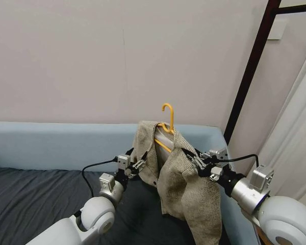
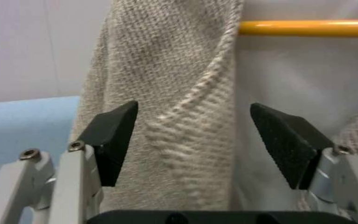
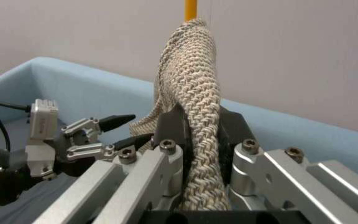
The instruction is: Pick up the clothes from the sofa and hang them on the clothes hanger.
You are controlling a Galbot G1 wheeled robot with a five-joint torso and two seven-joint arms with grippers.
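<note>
Head view: observed a beige knit cardigan (image 1: 186,178) draped over a yellow hanger (image 1: 167,120), held up in front of the pale blue sofa (image 1: 51,143) backrest and above its dark seat cushion (image 1: 30,199), with the hook uppermost. Noted the left gripper (image 1: 137,164) at the cardigan's left edge and the right gripper (image 1: 199,164) against its right shoulder, with a long beige panel hanging below. Recorded a dark rack pole (image 1: 250,71) standing on the right, well apart from the hanger, beside a pale curtain (image 1: 296,132). Left wrist view: found the jaws set wide, black pads (image 2: 113,135) on either side of a hanging strip of the knit, fabric between them but not clamped; saw the hanger's yellow bar emerging from the fabric beyond. Right wrist view: found the jaws closed narrow on a thick fold of the cardigan, knit pinched between both fingers and running up to the hanger's yellow stem; noted the left gripper farther off, jaws parted, over the sofa seat
</note>
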